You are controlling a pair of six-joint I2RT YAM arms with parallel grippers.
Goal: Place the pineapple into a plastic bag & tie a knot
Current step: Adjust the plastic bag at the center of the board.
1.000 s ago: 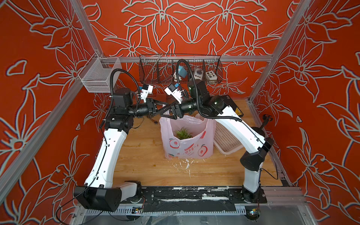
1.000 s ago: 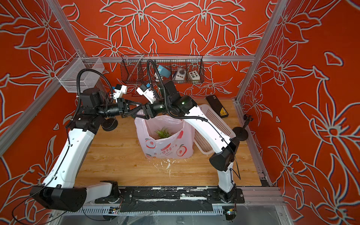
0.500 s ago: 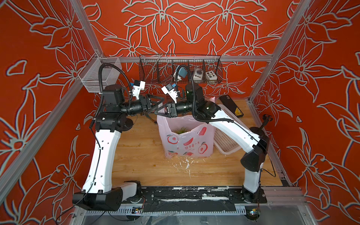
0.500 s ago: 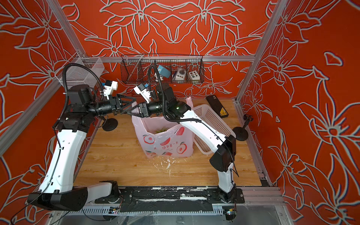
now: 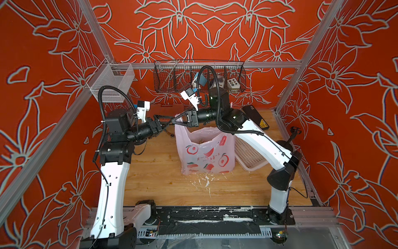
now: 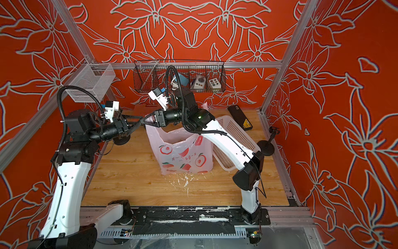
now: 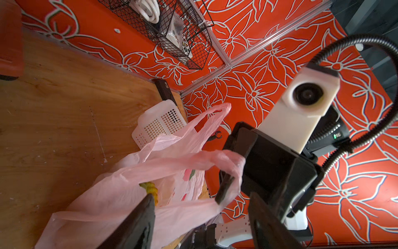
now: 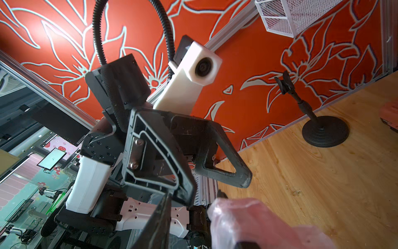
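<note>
Orange flowered walls enclose a wooden table (image 5: pixel 155 172). From the left, the left gripper (image 5: pixel 164 123) hangs with its jaws spread and nothing in them, just beside the right gripper (image 5: pixel 175 119), which is closing on a handle (image 7: pixel 226 163) of the plastic bag (image 5: pixel 204 155). That bag stands open mid-table against a white basket (image 5: pixel 247 157), with a yellowish piece (image 7: pixel 149 187) inside it.

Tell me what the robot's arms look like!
Both arms have smooth white shells with black joints. Each ends in a black gripper with triangle-frame fingers: left gripper, right gripper. A white camera block sits on each wrist, and a ribbed black cable loops above each arm.
</note>
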